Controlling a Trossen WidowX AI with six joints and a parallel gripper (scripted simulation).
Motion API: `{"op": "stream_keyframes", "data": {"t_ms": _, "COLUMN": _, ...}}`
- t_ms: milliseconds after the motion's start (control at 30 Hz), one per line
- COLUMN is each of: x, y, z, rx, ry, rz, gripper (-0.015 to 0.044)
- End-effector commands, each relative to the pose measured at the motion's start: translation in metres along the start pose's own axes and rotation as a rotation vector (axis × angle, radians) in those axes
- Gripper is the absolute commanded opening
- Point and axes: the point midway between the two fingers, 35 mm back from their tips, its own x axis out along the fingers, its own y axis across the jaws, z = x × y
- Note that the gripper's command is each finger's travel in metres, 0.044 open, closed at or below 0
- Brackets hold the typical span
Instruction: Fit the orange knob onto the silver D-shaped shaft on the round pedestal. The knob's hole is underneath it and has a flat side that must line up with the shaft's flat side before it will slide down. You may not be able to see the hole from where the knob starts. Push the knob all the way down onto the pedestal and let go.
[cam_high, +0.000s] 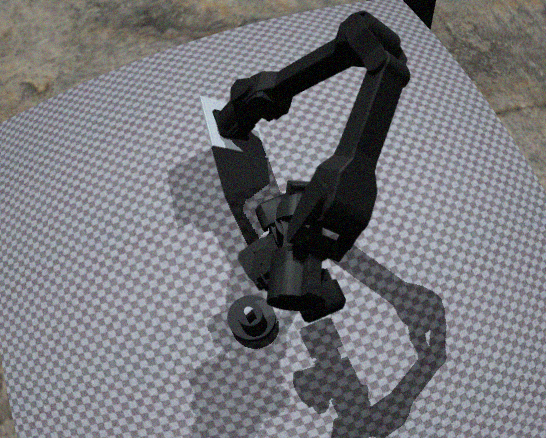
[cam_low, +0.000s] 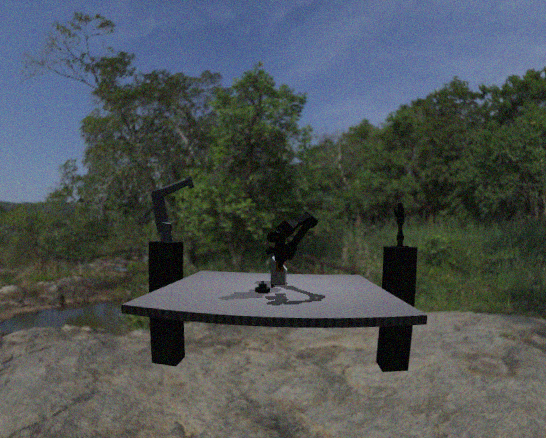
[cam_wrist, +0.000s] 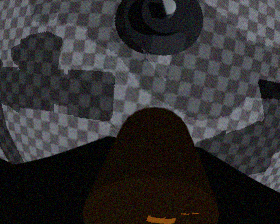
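Observation:
The round dark pedestal (cam_high: 252, 322) (cam_low: 262, 288) (cam_wrist: 159, 18) stands on the checkered table (cam_high: 100, 225), with the short silver D-shaped shaft (cam_high: 249, 314) (cam_wrist: 168, 5) upright at its middle. My gripper (cam_high: 305, 302) (cam_wrist: 153, 150) is shut on the orange knob (cam_wrist: 150, 178), which looks dark brown in shadow and fills the lower middle of the wrist view. I hold it in the air, above the table and a little to the right of the pedestal. The knob is hidden by the gripper in the top view. Its hole does not show.
The arm's base sits on a pale plate (cam_high: 212, 120) behind the pedestal. The arm's shadow (cam_high: 390, 360) falls on the table to the right. Two black posts (cam_low: 166, 265) (cam_low: 399, 272) stand at the table's back corners. The table's front edge (cam_low: 275, 320) is curved.

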Motion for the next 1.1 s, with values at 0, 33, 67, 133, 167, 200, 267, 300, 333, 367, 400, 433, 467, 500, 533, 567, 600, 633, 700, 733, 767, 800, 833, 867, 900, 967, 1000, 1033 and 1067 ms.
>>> {"op": "stream_keyframes", "data": {"t_ms": 0, "x": 0.001, "y": 0.003, "z": 0.011, "rx": -0.007, "ry": -0.008, "rz": 0.007, "gripper": 0.0000}}
{"op": "stream_keyframes", "data": {"t_ms": 33, "x": 0.002, "y": 0.003, "z": 0.014, "rx": -0.006, "ry": -0.008, "rz": 0.007, "gripper": 0.0000}}
{"op": "stream_keyframes", "data": {"t_ms": 67, "x": 0.003, "y": 0.003, "z": 0.017, "rx": -0.006, "ry": -0.008, "rz": 0.007, "gripper": 0.0000}}
{"op": "stream_keyframes", "data": {"t_ms": 133, "x": 0.005, "y": 0.004, "z": 0.024, "rx": -0.006, "ry": -0.008, "rz": 0.007, "gripper": 0.0000}}
{"op": "stream_keyframes", "data": {"t_ms": 167, "x": 0.006, "y": 0.004, "z": 0.027, "rx": -0.006, "ry": -0.008, "rz": 0.007, "gripper": 0.0000}}
{"op": "stream_keyframes", "data": {"t_ms": 200, "x": 0.007, "y": 0.004, "z": 0.030, "rx": -0.005, "ry": -0.008, "rz": 0.007, "gripper": 0.0000}}
{"op": "stream_keyframes", "data": {"t_ms": 267, "x": 0.009, "y": 0.004, "z": 0.036, "rx": -0.005, "ry": -0.008, "rz": 0.007, "gripper": 0.0000}}
{"op": "stream_keyframes", "data": {"t_ms": 300, "x": 0.010, "y": 0.004, "z": 0.039, "rx": -0.005, "ry": -0.008, "rz": 0.007, "gripper": 0.0000}}
{"op": "stream_keyframes", "data": {"t_ms": 333, "x": 0.011, "y": 0.004, "z": 0.042, "rx": -0.005, "ry": -0.008, "rz": 0.007, "gripper": 0.0000}}
{"op": "stream_keyframes", "data": {"t_ms": 367, "x": 0.012, "y": 0.004, "z": 0.045, "rx": -0.005, "ry": -0.008, "rz": 0.007, "gripper": 0.0000}}
{"op": "stream_keyframes", "data": {"t_ms": 400, "x": 0.013, "y": 0.004, "z": 0.048, "rx": -0.004, "ry": -0.008, "rz": 0.007, "gripper": 0.0000}}
{"op": "stream_keyframes", "data": {"t_ms": 433, "x": 0.015, "y": 0.004, "z": 0.051, "rx": -0.004, "ry": -0.008, "rz": 0.007, "gripper": 0.0000}}
{"op": "stream_keyframes", "data": {"t_ms": 467, "x": 0.016, "y": 0.004, "z": 0.054, "rx": -0.004, "ry": -0.008, "rz": 0.007, "gripper": 0.0000}}
{"op": "stream_keyframes", "data": {"t_ms": 500, "x": 0.017, "y": 0.004, "z": 0.058, "rx": -0.004, "ry": -0.008, "rz": 0.007, "gripper": 0.0000}}
{"op": "stream_keyframes", "data": {"t_ms": 533, "x": 0.018, "y": 0.004, "z": 0.061, "rx": -0.004, "ry": -0.007, "rz": 0.007, "gripper": 0.0000}}
{"op": "stream_keyframes", "data": {"t_ms": 567, "x": 0.019, "y": 0.004, "z": 0.064, "rx": -0.004, "ry": -0.007, "rz": 0.007, "gripper": 0.0000}}
{"op": "stream_keyframes", "data": {"t_ms": 600, "x": 0.020, "y": 0.003, "z": 0.067, "rx": -0.003, "ry": -0.007, "rz": 0.007, "gripper": 0.0000}}
{"op": "stream_keyframes", "data": {"t_ms": 633, "x": 0.022, "y": 0.003, "z": 0.070, "rx": -0.003, "ry": -0.007, "rz": 0.007, "gripper": 0.0000}}
{"op": "stream_keyframes", "data": {"t_ms": 700, "x": 0.024, "y": 0.003, "z": 0.076, "rx": -0.003, "ry": -0.007, "rz": 0.007, "gripper": 0.0000}}
{"op": "stream_keyframes", "data": {"t_ms": 733, "x": 0.025, "y": 0.002, "z": 0.079, "rx": -0.003, "ry": -0.006, "rz": 0.007, "gripper": 0.0000}}
{"op": "stream_keyframes", "data": {"t_ms": 767, "x": 0.027, "y": 0.002, "z": 0.082, "rx": -0.003, "ry": -0.006, "rz": 0.007, "gripper": 0.0000}}
{"op": "stream_keyframes", "data": {"t_ms": 800, "x": 0.028, "y": 0.001, "z": 0.085, "rx": -0.002, "ry": -0.006, "rz": 0.007, "gripper": 0.0000}}
{"op": "stream_keyframes", "data": {"t_ms": 833, "x": 0.029, "y": 0.001, "z": 0.088, "rx": -0.002, "ry": -0.006, "rz": 0.007, "gripper": 0.0000}}
{"op": "stream_keyframes", "data": {"t_ms": 867, "x": 0.030, "y": 0.001, "z": 0.091, "rx": -0.002, "ry": -0.005, "rz": 0.007, "gripper": 0.0000}}
{"op": "stream_keyframes", "data": {"t_ms": 900, "x": 0.031, "y": 0.000, "z": 0.092, "rx": -0.002, "ry": -0.005, "rz": 0.008, "gripper": 0.0000}}
{"op": "stream_keyframes", "data": {"t_ms": 967, "x": 0.031, "y": 0.000, "z": 0.092, "rx": 0.003, "ry": -0.005, "rz": 0.008, "gripper": 0.0000}}
{"op": "stream_keyframes", "data": {"t_ms": 1000, "x": 0.031, "y": 0.000, "z": 0.092, "rx": 0.013, "ry": -0.005, "rz": 0.008, "gripper": 0.0000}}
{"op": "stream_keyframes", "data": {"t_ms": 1033, "x": 0.031, "y": 0.000, "z": 0.092, "rx": 0.028, "ry": -0.005, "rz": 0.008, "gripper": 0.0000}}
{"op": "stream_keyframes", "data": {"t_ms": 1067, "x": 0.031, "y": 0.000, "z": 0.092, "rx": 0.047, "ry": -0.005, "rz": 0.008, "gripper": 0.0000}}
